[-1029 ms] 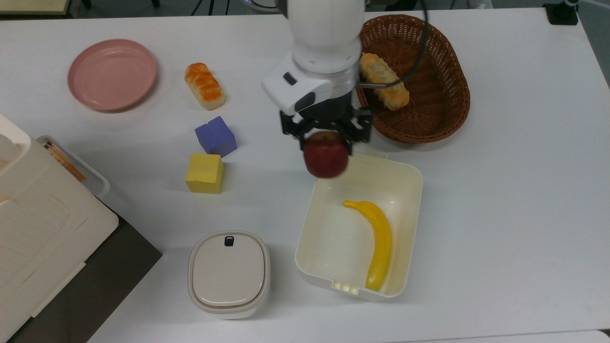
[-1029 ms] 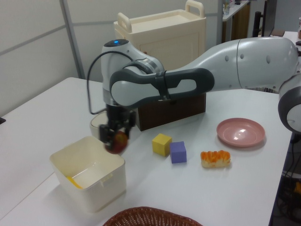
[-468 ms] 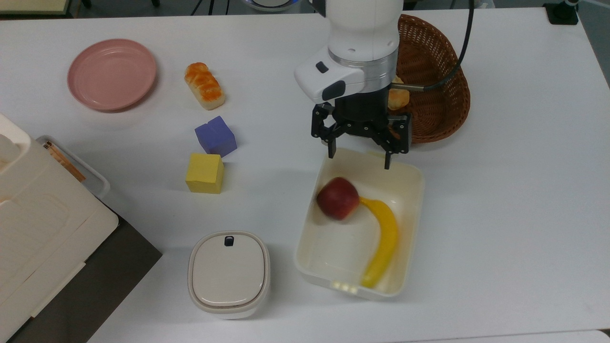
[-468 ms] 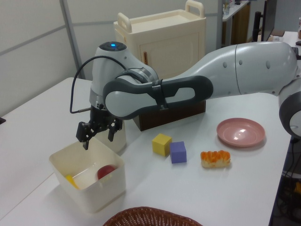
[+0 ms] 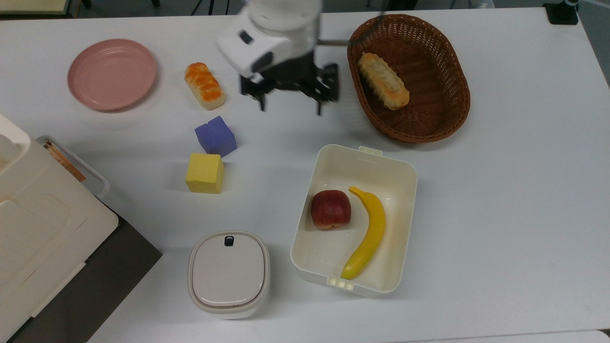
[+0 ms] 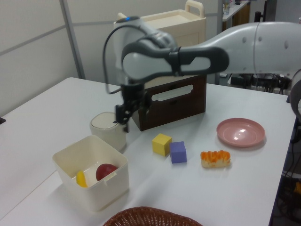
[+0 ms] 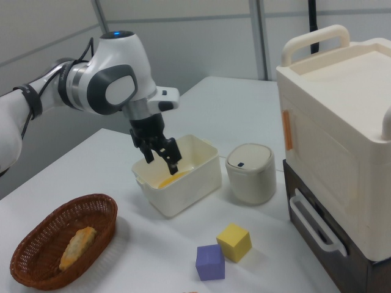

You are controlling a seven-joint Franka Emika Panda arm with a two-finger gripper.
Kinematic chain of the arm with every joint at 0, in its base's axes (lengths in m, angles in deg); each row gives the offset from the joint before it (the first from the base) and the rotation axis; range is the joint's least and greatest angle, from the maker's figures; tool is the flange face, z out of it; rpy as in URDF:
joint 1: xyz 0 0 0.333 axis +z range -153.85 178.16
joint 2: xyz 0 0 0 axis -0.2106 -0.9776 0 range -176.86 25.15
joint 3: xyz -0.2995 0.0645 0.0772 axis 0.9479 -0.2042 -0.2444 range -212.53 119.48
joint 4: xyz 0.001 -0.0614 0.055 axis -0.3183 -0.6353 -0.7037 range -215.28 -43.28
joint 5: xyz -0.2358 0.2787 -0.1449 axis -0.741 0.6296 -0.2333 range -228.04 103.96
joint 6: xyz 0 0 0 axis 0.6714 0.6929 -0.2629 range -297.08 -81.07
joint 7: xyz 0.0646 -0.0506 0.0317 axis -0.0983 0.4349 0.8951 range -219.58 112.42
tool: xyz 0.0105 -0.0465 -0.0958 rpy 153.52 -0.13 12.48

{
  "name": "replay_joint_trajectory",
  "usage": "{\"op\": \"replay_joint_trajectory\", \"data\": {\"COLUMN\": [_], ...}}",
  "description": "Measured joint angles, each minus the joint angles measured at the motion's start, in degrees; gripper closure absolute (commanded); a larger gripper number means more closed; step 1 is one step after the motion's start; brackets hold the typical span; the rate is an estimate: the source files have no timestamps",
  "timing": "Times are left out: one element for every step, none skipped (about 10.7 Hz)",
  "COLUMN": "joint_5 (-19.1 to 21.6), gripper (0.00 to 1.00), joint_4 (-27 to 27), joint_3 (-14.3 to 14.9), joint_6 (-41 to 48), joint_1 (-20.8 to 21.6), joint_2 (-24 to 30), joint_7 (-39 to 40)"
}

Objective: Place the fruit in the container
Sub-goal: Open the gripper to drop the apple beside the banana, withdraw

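The fruit, a dark-red apple [image 5: 331, 209], lies inside the cream-white container [image 5: 408, 190], against the wall on the top view's left, beside a yellow banana [image 5: 367, 233]. In the left view the apple [image 6: 106, 171] shows just over the rim of the container [image 6: 101, 193]. My gripper [image 5: 290, 108] hangs open and empty over bare table above the container in the top view, between the bread roll and the wicker basket. In the left view the gripper [image 6: 128, 117] is raised well above and behind the box. The right view shows the gripper [image 7: 162, 160] in front of the container [image 7: 189, 183].
A brown wicker basket [image 5: 429, 114] holds a bread loaf [image 5: 383, 81]. A pink plate [image 5: 112, 74], an orange bread roll [image 5: 204, 85], a purple cube [image 5: 216, 136] and a yellow cube [image 5: 205, 173] lie at the top view's left. A lidded white box [image 5: 228, 272] stands beside the container. A cream cabinet [image 5: 38, 228] fills the corner.
A second ago the gripper held the apple at the container's edge. It opened, the apple dropped in beside the banana, and the arm rose and swung toward the top view's upper left.
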Motion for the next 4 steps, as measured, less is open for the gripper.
{"op": "replay_joint_trajectory", "data": {"joint_5": [-1.6, -2.4, -2.7, -3.2], "gripper": [0.00, 0.00, 0.00, 0.00], "joint_4": [0.0, -0.1, -0.1, -0.1], "joint_3": [0.0, 0.1, 0.1, 0.2], "joint_6": [2.2, 3.4, 3.9, 4.3], "joint_1": [-1.8, -3.0, -4.4, -5.6], "joint_2": [0.7, 0.7, 0.8, 1.1], "joint_7": [5.0, 6.8, 7.8, 8.5]}}
